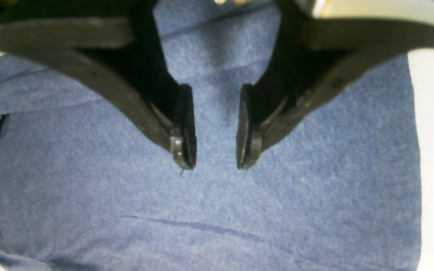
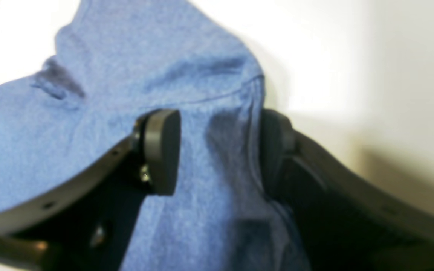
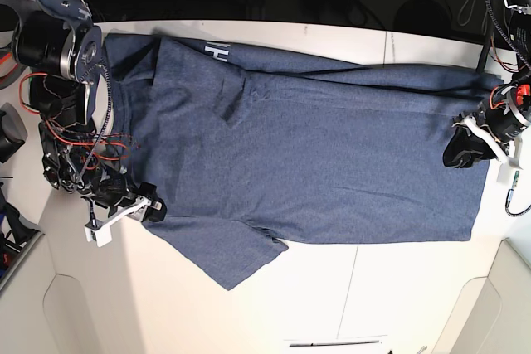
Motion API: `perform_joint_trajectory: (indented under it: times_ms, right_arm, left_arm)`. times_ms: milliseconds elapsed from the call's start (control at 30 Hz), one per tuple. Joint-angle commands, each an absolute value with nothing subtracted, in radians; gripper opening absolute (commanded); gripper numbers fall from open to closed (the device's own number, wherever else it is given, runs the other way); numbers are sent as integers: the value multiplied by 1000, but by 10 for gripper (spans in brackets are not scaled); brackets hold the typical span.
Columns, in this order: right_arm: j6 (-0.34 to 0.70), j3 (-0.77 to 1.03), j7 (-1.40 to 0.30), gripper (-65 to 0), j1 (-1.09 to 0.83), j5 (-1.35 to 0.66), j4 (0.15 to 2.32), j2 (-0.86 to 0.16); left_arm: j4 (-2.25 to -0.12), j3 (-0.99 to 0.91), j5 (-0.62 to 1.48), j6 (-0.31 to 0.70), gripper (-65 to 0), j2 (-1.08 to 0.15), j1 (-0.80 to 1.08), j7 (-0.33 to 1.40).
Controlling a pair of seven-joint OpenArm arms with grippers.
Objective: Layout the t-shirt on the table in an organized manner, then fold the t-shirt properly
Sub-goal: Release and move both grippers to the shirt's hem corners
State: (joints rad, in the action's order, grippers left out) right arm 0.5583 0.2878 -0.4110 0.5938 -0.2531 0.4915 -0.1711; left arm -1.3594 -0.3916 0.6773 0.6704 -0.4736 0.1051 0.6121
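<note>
Lying flat, t-shirt (image 3: 315,155) covers table (image 3: 332,296).

The table (image 3: 274,304) is off-white, running edge to edge, with a thin dark seam down its right-of-centre. The t-shirt (image 3: 315,155) lies spread flat over the middle of the frame, hem to the right, collar end to the left. One sleeve pokes toward lower centre. White lettering peeks out at the upper left fold.
</note>
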Motion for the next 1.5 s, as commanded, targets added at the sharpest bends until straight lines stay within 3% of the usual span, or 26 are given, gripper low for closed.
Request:
perform_joint_trajectory:
  times_ms: [0, 67, 133, 167, 367, 633, 800, 1033, 1467]
  right_arm:
    - [554, 287, -422, -356, 611, -242, 499, -176]
    - [554, 287, -422, -474, 611, -243, 499, -180]
    - [553, 287, -422, -643, 611, -242, 499, -182]
    - [554, 287, -422, -650, 611, -242, 499, -183]
    - [554, 287, -418, -650, 601, -242, 500, -183]
    - [554, 287, -414, -650, 575, -244, 500, -188]
    - [554, 287, -414, -650, 575, -271, 500, -188]
    - [554, 287, -414, -650, 575, -307, 500, -188]
    - [555, 287, -415, -650, 573, -338, 500, -188]
  left_arm:
    - [-1375, -398, 690, 655, -433, -493, 94, 590]
    - [-1375, -398, 672, 632, -433, -493, 85, 584]
    - [-1375, -398, 641, 609, -433, -493, 65, 575]
    - [-1373, -399, 622, 593, -433, -494, 49, 571]
    - [-1232, -399, 563, 496, -434, -499, -143, 572]
    - [-622, -399, 566, 544, -434, -567, -500, 469]
    - [-422, -399, 558, 546, -435, -633, -628, 400]
    - [-326, -399, 443, 489, -435, -668, -635, 358]
    - [-247, -399, 475, 483, -461, -645, -573, 252]
